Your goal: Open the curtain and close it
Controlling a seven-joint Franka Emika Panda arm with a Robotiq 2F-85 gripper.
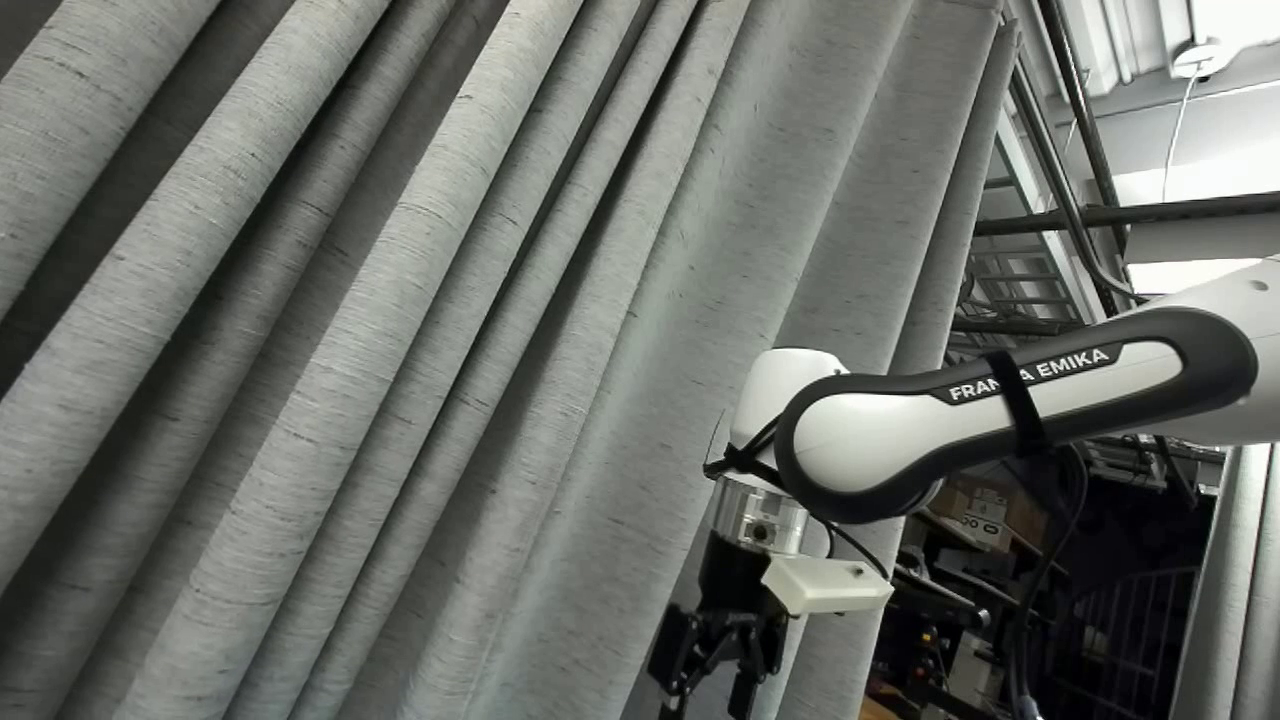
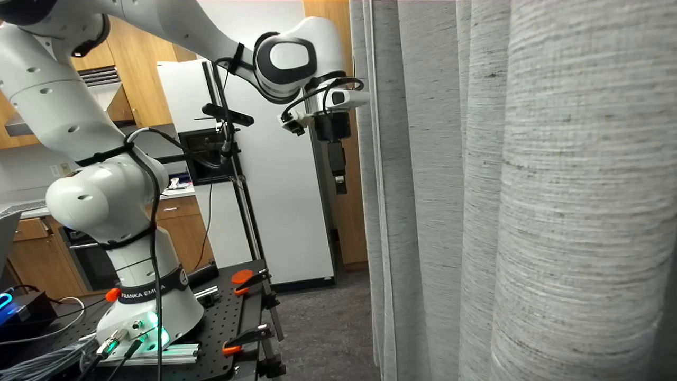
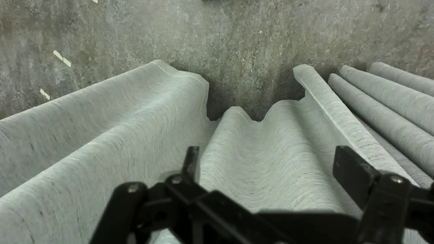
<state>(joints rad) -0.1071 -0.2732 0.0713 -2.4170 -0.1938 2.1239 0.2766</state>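
Observation:
The curtain (image 1: 400,330) is a huge light grey woven drape with long deep pleats. It fills much of an exterior view, and it hangs along the right side in an exterior view (image 2: 439,185). In the wrist view its folds (image 3: 257,162) run down to a wavy hem above the floor. My gripper (image 1: 708,698) points down close beside the curtain. In an exterior view the gripper (image 2: 340,185) hangs just left of the curtain's edge. In the wrist view the gripper's fingers (image 3: 268,152) are wide apart, with curtain folds seen between and beyond them. I cannot tell whether the fingers touch the fabric.
The robot base stands on a black perforated table (image 2: 227,301) with orange-handled clamps (image 2: 248,338). A white fridge (image 2: 285,211) and wooden cabinets stand behind. Dark grey floor (image 3: 237,34) shows below. Another grey drape (image 1: 1240,590) and cluttered shelves (image 1: 970,570) show at the right.

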